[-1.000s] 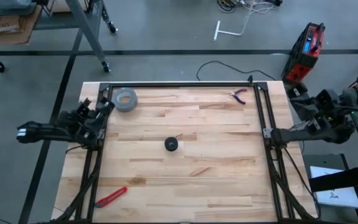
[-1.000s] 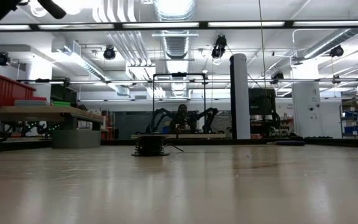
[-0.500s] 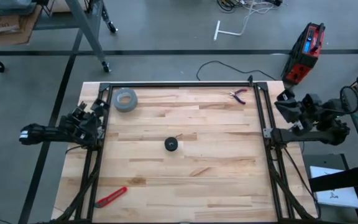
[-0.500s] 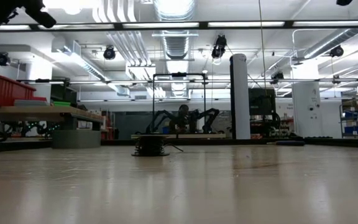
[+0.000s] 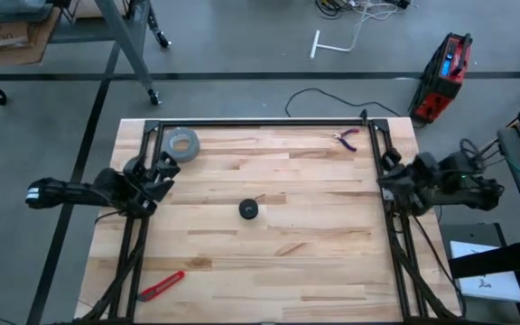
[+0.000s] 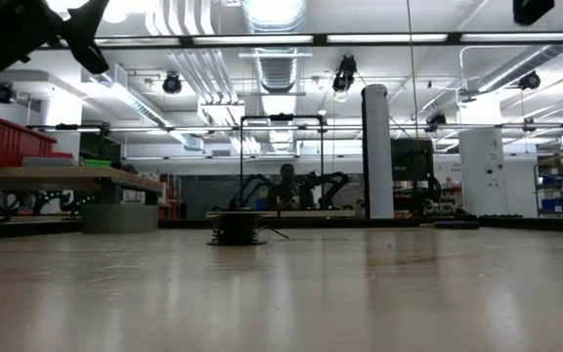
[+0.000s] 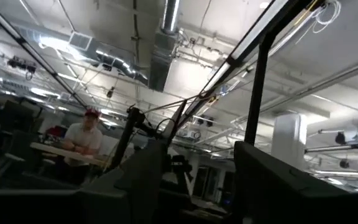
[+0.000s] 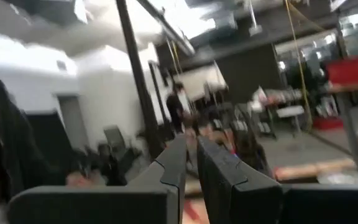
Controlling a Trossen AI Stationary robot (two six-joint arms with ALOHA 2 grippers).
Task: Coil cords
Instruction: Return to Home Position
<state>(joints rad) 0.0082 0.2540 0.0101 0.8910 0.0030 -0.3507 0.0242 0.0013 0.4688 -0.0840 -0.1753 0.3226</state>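
Black and blunt, the fingers [image 7: 143,180] of the left gripper [image 5: 161,168] stood wide apart with nothing between them. That gripper hung over the left edge of the pale, plank-grained wooden surface [image 5: 314,244], near the grey ring-shaped tape roll [image 5: 182,144] lying flat in the far left corner. The fingers [image 8: 174,165] of the right gripper [image 5: 386,179] were drawn almost together, only a thin slit between their flat inner faces, and gripped nothing. It sat over the right edge, beside a rail of the thin black metal frame [image 5: 260,124] that bordered the surface.

Well apart from both, the small black round reel [image 5: 248,209] rested flat near the middle of the surface. The thin black cord [image 5: 258,198] looked wound onto it, with a short tail sticking out at one side. Purple-handled pliers [image 5: 347,136] lay at the far right corner, and a slim red utility knife [image 5: 162,285] lay slantwise at the near left.
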